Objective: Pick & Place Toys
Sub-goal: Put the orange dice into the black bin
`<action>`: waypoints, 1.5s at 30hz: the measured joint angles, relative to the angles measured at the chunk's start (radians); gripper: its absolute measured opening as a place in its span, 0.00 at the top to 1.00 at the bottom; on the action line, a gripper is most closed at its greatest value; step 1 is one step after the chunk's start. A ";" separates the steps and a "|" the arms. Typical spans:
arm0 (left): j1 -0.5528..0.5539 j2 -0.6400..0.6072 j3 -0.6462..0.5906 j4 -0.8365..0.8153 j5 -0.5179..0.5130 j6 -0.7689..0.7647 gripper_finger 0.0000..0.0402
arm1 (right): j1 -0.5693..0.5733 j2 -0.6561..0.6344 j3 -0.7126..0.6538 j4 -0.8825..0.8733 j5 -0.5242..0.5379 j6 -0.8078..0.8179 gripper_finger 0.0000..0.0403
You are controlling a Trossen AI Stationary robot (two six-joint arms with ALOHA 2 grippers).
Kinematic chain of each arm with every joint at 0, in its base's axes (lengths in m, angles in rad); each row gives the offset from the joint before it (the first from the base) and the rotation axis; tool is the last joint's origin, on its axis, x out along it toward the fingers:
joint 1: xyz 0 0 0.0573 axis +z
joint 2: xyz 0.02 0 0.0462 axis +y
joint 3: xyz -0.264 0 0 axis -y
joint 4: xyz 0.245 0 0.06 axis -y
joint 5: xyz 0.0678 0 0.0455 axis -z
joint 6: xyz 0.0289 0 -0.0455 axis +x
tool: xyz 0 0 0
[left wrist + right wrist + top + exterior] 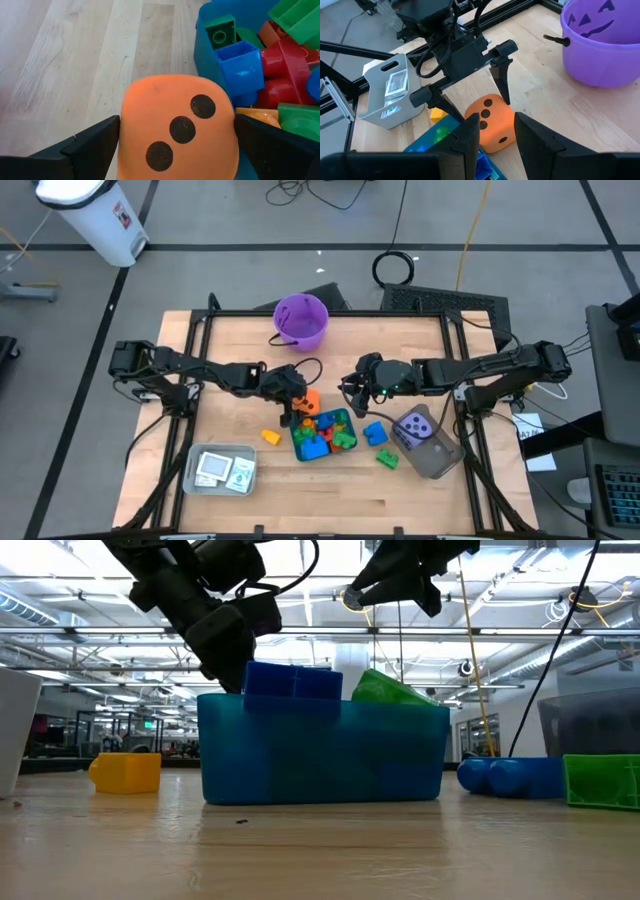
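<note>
High: our left gripper [293, 402] straddled orange die [309, 400] on desk [400, 500], touching teal tray [322, 448] edge.

Left wrist: fingers [92, 145] spread wide either side of die, not yet clamped.

Right wrist: right gripper [496, 131] hovered above, fingers narrowly parted, empty.

Step, we judged: grasping die. Next: clench on die, lift, carry to tray.

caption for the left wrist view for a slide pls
Left gripper, fingers spread wide either side of the orange die, beside the teal tray of bricks.
</note>
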 joint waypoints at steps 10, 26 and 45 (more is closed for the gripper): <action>0.001 -0.001 0.001 -0.080 0.003 0.017 0.01 | 0.000 0.000 0.000 0.000 0.000 0.000 0.72; 0.010 0.061 0.002 -0.075 0.030 -0.020 0.01 | 0.000 0.000 0.000 -0.001 0.000 0.011 0.72; 0.005 0.061 0.000 -0.070 0.009 -0.012 0.01 | 0.000 0.000 0.000 -0.001 0.000 0.006 0.72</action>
